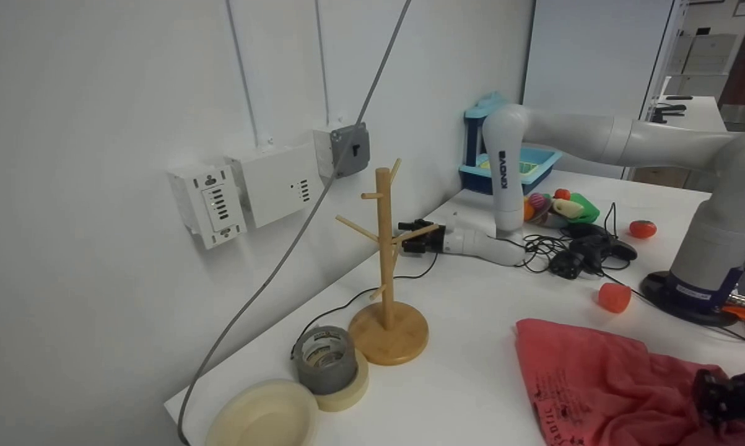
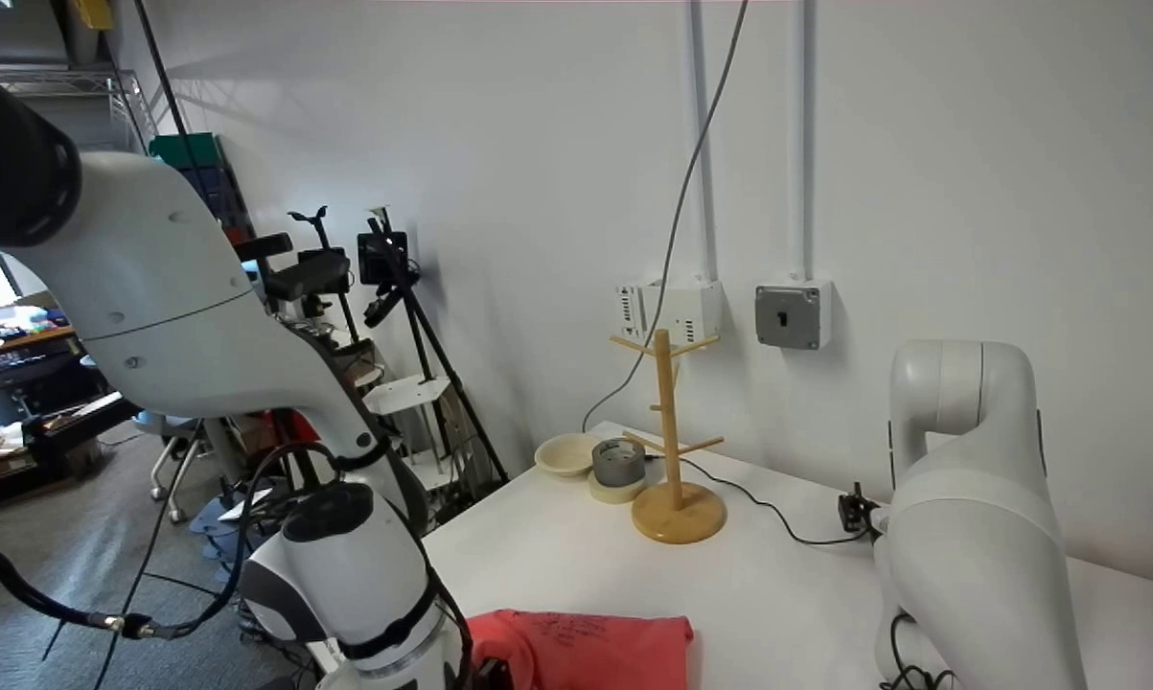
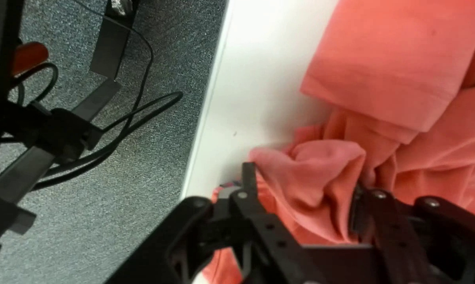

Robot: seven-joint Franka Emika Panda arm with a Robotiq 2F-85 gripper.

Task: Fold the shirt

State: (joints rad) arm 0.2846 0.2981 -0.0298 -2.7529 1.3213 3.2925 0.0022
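End effector (image 3: 303,180) spread astride bunched printed shirt (image 1: 607,378): best pinch low, then fold toward the mug tree (image 1: 386,260).

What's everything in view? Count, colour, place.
table: 1, white, against wall
shirt: 1, coral-red, rumpled on table
bowl: 1, cream, table corner
tapes: 2, grey atop cream, beside bowl
peg stand: 1, light wood, beside tapes
tub: 1, blue, by wall
toys: several, mixed colours, beside tub
Kinova: 1, white, on table
controllers: count unclear, black, beside Kinova
tomato: 1, red, near controllers
cup-like thing: 1, red, near Kinova
wall boxes: 3, white/grey, on wall
cable: 1, grey, before wall
cords: uncounted, black, around table
tripods: count unclear, black, beyond table
room clutter: uncounted, mixed, beyond table
Panda: 1, white/black, above table edge
gripper: 1, black, at shirt, jaws apart
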